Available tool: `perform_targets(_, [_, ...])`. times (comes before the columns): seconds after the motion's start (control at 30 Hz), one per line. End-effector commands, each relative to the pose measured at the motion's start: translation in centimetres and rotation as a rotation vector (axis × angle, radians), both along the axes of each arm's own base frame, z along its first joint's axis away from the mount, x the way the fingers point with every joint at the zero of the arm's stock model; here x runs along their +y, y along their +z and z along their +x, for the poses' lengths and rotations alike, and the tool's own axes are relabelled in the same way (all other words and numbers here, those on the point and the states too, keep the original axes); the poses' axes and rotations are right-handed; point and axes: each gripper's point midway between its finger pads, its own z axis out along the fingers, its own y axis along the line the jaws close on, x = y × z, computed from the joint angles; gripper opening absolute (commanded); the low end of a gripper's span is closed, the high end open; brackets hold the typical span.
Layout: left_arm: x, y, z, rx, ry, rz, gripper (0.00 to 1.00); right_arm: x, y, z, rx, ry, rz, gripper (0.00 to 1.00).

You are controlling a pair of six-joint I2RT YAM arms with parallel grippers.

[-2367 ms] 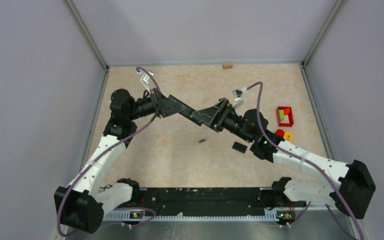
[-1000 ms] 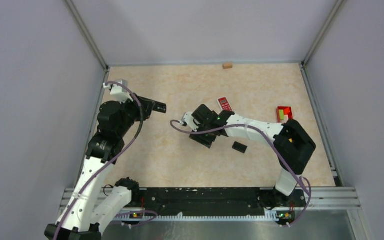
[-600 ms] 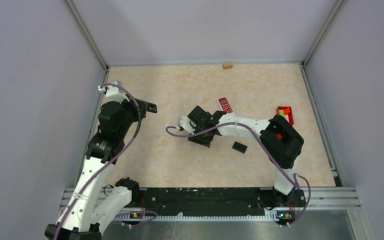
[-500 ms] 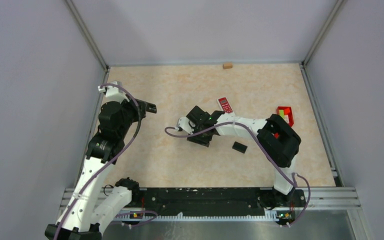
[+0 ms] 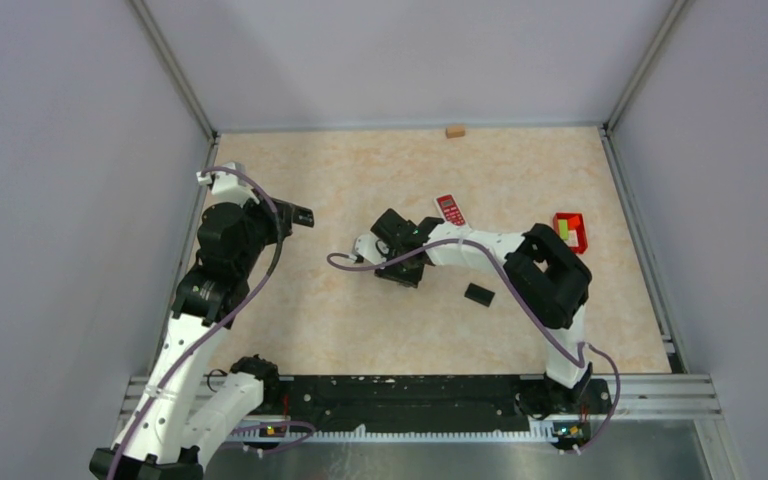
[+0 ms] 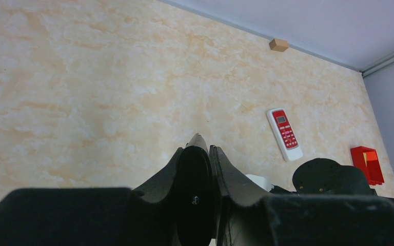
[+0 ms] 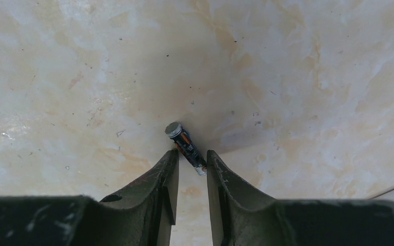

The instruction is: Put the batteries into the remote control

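One battery (image 7: 185, 147) lies on the table (image 7: 297, 77) between the narrowly parted tips of the right gripper (image 7: 192, 153), grip unclear, seen only from its wrist camera, while the left gripper (image 6: 204, 145) hangs closed on a black remote, red remote (image 6: 284, 134) to its right.

Dark battery (image 7: 185, 147) lying flat, diagonal; red-white remote (image 5: 450, 209) face-up, apart.

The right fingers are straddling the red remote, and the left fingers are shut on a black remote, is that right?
Not quite. The right fingers straddle a battery, not the red remote, which lies apart from them; the right wrist view shows it. The left fingers are indeed shut on a black remote.
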Motion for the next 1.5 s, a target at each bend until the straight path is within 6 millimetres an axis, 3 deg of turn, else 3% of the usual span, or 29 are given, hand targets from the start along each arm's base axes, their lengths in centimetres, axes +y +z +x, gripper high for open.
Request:
perform_targets(0.0, [0.0,1.3,0.3,-0.046,-0.003,-0.009,0.0,0.5,0.8,0.9,-0.015,0.009,0.005,0.3])
perform_targets(0.23, [-0.2,1.3,0.4,-0.046,-0.012,-0.013,0.0,0.5,0.5,0.7,0.007,0.013,-0.017,0.29])
perform_targets(0.4, [-0.4,1.3,0.5,-0.042,-0.022,-0.016,0.0,0.6,0.6,0.8,0.019,0.001,-0.024,0.01])
perform_targets(0.5, [-0.6,1.2,0.5,-0.04,-0.029,-0.017,0.0,1.0,1.5,1.1,-0.008,-0.029,0.017,0.0])
perform_targets(0.77, [-2.0,0.6,0.6,-0.018,-0.099,-0.044,0.0,0.5,8.4,0.7,-0.101,-0.124,0.247,0.0])
perform_targets(1.0, [-9.3,1.6,-1.0,-0.029,-0.51,-0.2,0.0,0.8,20.2,-0.5,-0.224,-0.204,0.612,0.0])
perform_targets(1.1, [-11.8,1.9,-2.0,-0.017,-0.662,-0.309,0.0,0.6,23.7,-1.2,-0.216,-0.244,0.686,0.0])
perform_targets(1.27, [-14.2,2.2,-2.8,0.04,-0.812,-0.473,0.0,0.0,27.0,-2.0,-0.185,-0.308,0.739,0.0])
perform_targets(1.47, [-15.3,0.4,-2.1,0.196,-0.806,-0.611,0.0,-0.3,27.5,-3.1,-0.112,-0.317,0.684,0.01])
